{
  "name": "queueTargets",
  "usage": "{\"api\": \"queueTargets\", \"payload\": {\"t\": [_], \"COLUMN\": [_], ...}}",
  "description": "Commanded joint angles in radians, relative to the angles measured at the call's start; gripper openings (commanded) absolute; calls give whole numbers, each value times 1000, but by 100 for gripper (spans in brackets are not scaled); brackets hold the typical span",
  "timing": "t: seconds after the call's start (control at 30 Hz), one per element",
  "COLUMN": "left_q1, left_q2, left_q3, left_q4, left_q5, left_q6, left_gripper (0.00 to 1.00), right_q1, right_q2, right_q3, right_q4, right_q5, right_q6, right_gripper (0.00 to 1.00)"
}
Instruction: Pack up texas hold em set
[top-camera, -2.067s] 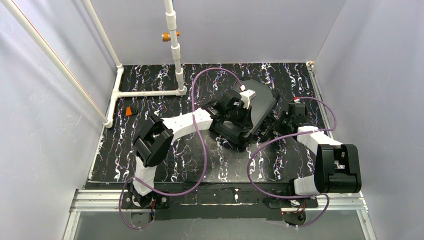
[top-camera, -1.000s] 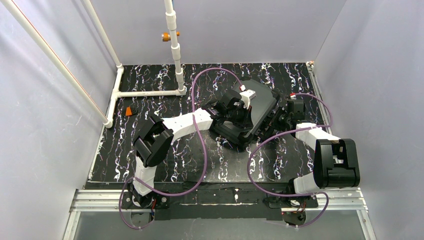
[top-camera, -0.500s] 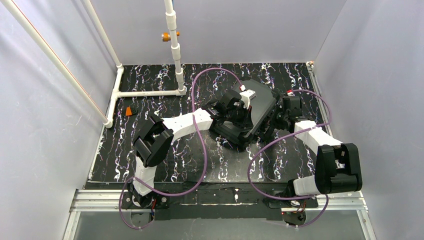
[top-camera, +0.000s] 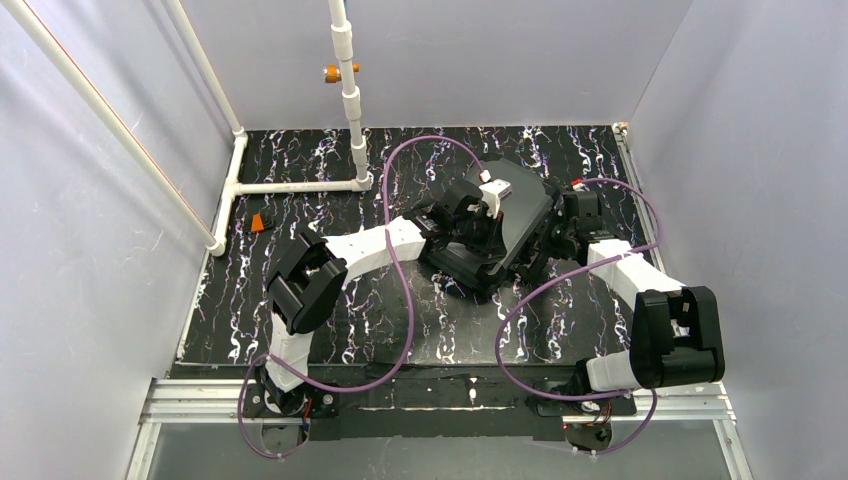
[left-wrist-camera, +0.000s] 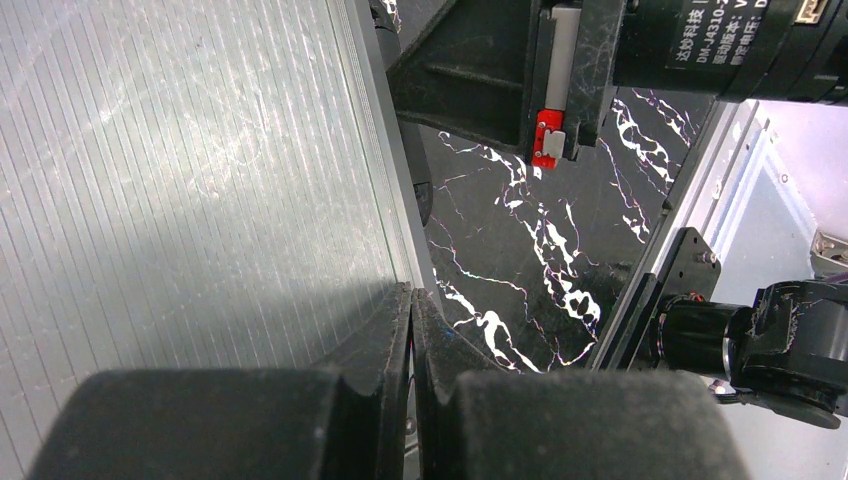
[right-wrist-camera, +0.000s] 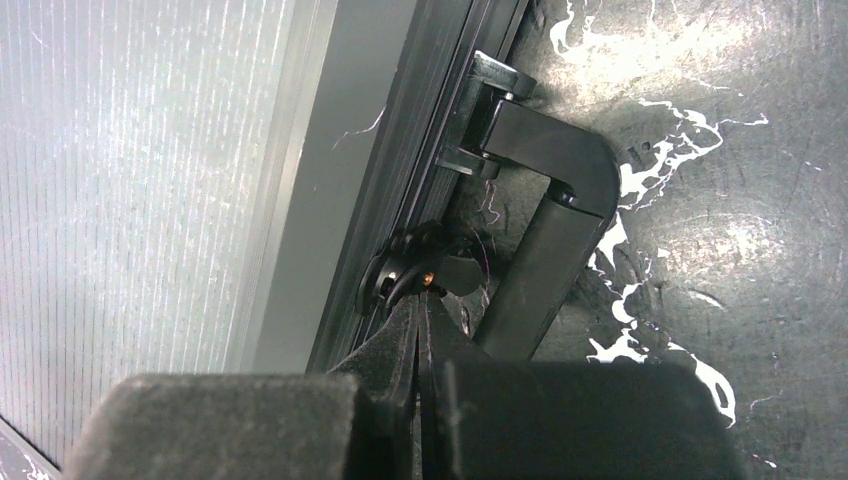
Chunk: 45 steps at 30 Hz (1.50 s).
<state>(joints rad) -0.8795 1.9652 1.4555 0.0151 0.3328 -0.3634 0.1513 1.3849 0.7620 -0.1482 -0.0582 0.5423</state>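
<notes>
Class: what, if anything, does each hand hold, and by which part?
Nothing is held: left hand and right hand are shut empty, the right's tips beside the handle of the black plastic case.

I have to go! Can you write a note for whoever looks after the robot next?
Case: right of mid-table, lid down.
Left end effector: shut, tips at the ribbed lid's edge.
Right end effector: shut, tips at the rim beside the handle.
Done: lid closed.
Left: latching can't be told; a small orange piece lies out near the white pipe.
</notes>
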Motion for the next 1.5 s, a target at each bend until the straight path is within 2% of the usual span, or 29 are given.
{"api": "queueTargets", "payload": {"t": [0.0, 0.67, 1.13, 1.37, 1.47], "left_q1": [-38, -41, -41, -41, -42], "left_q2": [77, 80, 82, 78, 75], "left_q3": [-68, -79, -73, -76, -76], "left_q4": [-202, -206, -208, -207, -207], "left_q5": [-4, -8, -5, -6, -7], "left_q6": [15, 20, 21, 20, 21], "left_gripper": [0, 0, 0, 0, 0], "right_q1": [62, 71, 70, 70, 69], "right_q2": [-21, 17, -46, -82, -90], "right_q3": [113, 167, 56, 57, 62], "right_q4": [180, 175, 165, 150, 93], "right_q5": [-150, -139, -69, -50, -17], "right_q6": [41, 20, 7, 0, -5], "right_gripper": [4, 4, 3, 14, 15]}}
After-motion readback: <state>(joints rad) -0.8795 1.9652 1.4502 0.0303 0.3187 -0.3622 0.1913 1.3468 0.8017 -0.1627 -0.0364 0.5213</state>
